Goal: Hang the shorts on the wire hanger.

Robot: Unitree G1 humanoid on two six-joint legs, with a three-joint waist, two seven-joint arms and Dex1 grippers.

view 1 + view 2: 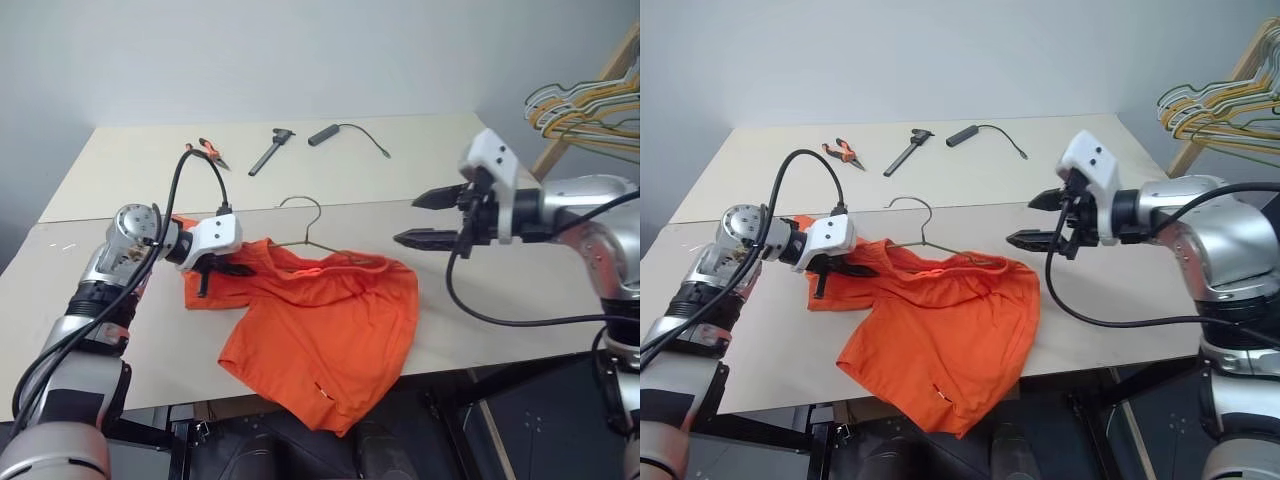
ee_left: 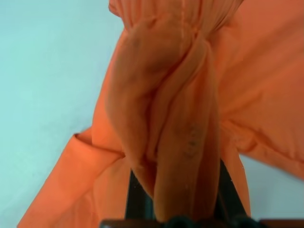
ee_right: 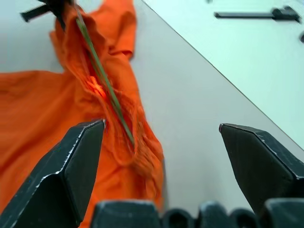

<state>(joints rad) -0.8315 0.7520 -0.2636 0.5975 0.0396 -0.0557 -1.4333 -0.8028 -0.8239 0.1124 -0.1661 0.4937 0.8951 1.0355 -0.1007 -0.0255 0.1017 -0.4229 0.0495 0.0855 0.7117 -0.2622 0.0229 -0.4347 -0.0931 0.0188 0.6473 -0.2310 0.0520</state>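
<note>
The orange shorts (image 1: 325,325) lie spread on the table's (image 1: 500,310) near edge, one corner hanging over it. The left gripper (image 1: 222,266) is clamped on a bunched fold at their left end. The wire hanger (image 1: 305,232) is partly inside the waistband, its hook resting on the table behind. The right gripper (image 1: 432,219) hovers wide open and empty, just right of the shorts. Farther back lie pliers (image 1: 207,152), a dark tool (image 1: 270,151) and a cable (image 1: 350,134).
</note>
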